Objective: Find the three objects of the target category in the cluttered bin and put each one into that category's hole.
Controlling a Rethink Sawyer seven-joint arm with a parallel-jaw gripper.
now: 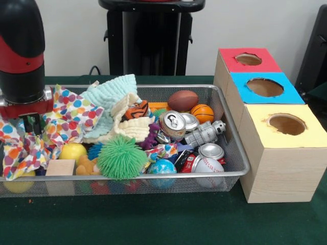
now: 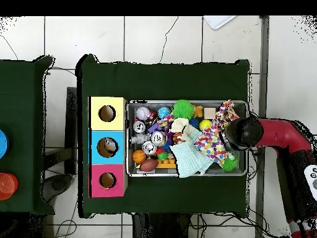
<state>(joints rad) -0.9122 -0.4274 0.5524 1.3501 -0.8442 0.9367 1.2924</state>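
The wire mesh bin [image 1: 244,164] is full of toys, cans and cloths; it also shows in the overhead view [image 2: 186,175]. No see-through plastic bag shows in either view. The red-topped hole [image 1: 249,59] is at the far end of the row of boxes beside the bin, and it also shows in the overhead view [image 2: 107,180]. My gripper [image 1: 33,123] hangs at the bin's end farthest from the boxes, down against a polka-dot cloth [image 1: 69,120]. I cannot see its state. In the overhead view the arm's wrist [image 2: 241,132] covers it.
The blue-topped hole [image 1: 264,87] and the yellow-topped hole [image 1: 286,124] lie nearer the camera. In the bin are drink cans [image 1: 172,125], a green spiky ball [image 1: 121,157], a football [image 1: 182,100], a baseball [image 1: 207,165], a pale green cloth [image 1: 110,94] and a wooden block [image 1: 60,167].
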